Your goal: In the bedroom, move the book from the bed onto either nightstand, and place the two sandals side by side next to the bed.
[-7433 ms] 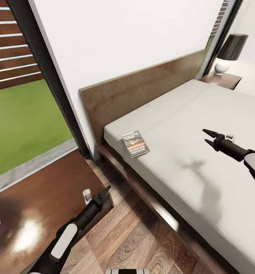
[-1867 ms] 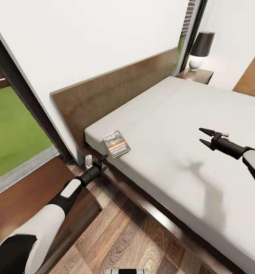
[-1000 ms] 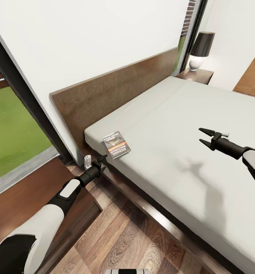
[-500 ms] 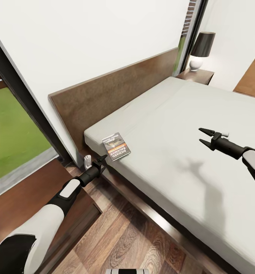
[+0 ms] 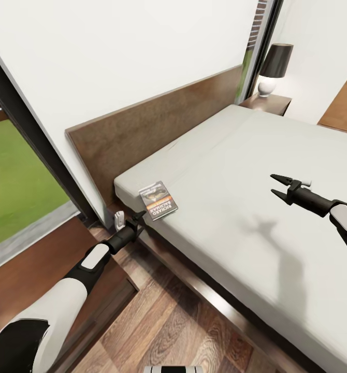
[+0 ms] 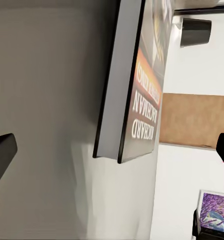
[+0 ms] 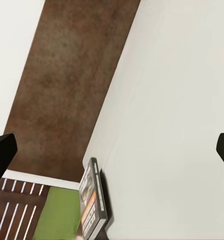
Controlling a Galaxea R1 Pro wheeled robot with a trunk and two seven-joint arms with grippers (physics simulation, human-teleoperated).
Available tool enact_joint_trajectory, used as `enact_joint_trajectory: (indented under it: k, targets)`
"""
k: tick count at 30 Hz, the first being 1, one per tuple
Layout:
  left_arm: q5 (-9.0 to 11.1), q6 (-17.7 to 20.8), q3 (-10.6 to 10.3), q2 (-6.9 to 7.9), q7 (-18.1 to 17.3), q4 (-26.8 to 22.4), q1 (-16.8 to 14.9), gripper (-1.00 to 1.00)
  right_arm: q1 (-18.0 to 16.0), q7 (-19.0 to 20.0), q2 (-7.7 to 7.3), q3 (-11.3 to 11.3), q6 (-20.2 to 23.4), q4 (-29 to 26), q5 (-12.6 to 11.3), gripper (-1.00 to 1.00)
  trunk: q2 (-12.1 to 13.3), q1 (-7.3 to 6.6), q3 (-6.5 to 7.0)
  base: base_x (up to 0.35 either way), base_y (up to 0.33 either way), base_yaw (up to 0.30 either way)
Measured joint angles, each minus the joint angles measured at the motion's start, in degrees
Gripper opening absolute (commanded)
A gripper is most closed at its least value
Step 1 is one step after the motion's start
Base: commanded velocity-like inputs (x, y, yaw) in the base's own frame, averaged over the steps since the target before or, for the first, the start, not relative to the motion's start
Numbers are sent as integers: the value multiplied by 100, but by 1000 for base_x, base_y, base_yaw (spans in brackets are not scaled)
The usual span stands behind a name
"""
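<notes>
Bedroom | left gripper (image 5: 139, 217), fingers spread, reaching for the book (image 5: 158, 199) lying at the bed's (image 5: 256, 171) near-left corner | right gripper (image 5: 278, 187) hovering spread over the mattress | book not yet lifted, nightstand (image 5: 23, 269) waiting at left, sandals step undone

We hold our left end effector (image 5: 140, 215) low and extended forward, its two fingers spread apart. Our right end effector (image 5: 276, 186) reaches in from the right, arm level, pointing leftward, fingers also parted with nothing between them.
</notes>
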Motion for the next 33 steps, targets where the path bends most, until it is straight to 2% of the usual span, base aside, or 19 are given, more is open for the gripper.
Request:
enact_joint_trajectory:
  k: [11,33]
  targets:
    - [0,0,5,5,0,1,0,100,0,-1,6,7,0,0,-1,100,0,0,0,93,0,0]
    - [-2,-1,9,9,0,14,0,100,0,-1,18,2,0,0,0,100,0,1,0,5,0,0]
